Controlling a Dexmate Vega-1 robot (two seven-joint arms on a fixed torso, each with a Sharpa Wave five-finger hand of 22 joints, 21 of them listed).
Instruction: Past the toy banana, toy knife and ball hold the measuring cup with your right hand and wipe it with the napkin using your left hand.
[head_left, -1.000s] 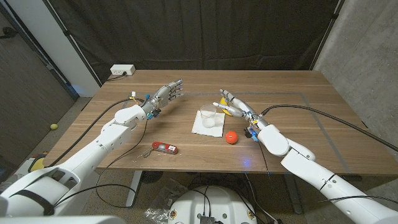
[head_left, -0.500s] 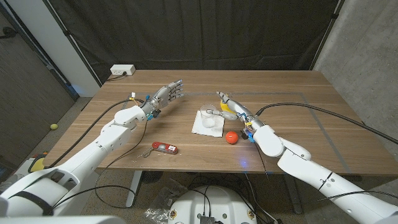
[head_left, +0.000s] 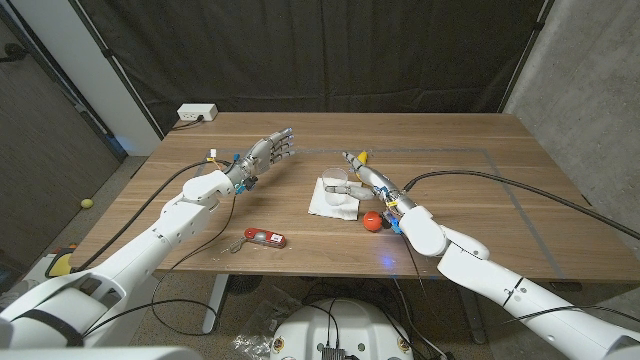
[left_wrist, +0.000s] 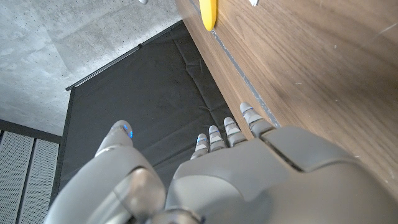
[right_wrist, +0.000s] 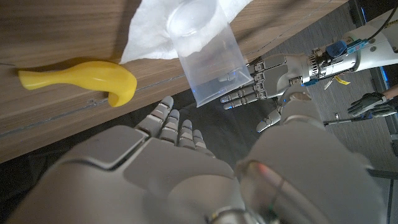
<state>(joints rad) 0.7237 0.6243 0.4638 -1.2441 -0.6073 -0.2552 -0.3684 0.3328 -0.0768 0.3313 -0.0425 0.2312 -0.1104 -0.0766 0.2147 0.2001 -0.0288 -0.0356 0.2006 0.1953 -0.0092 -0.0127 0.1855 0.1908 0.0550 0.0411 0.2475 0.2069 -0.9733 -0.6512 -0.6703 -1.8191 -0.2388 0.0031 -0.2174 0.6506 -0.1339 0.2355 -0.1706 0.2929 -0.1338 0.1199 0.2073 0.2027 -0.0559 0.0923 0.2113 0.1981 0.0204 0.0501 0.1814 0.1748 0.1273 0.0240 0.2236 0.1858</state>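
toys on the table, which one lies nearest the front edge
The toy knife, red-handled, lies nearest the front edge; the ball and toy banana sit farther back.

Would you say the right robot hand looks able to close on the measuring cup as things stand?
Probably yes. The right robot hand is open right beside the measuring cup, which stands upright on the napkin. The toy banana lies behind the hand and the ball nearer the forearm, so neither blocks it.

Wooden table (head_left: 250, 130), black curtain (head_left: 330, 50), concrete wall (head_left: 585, 90)
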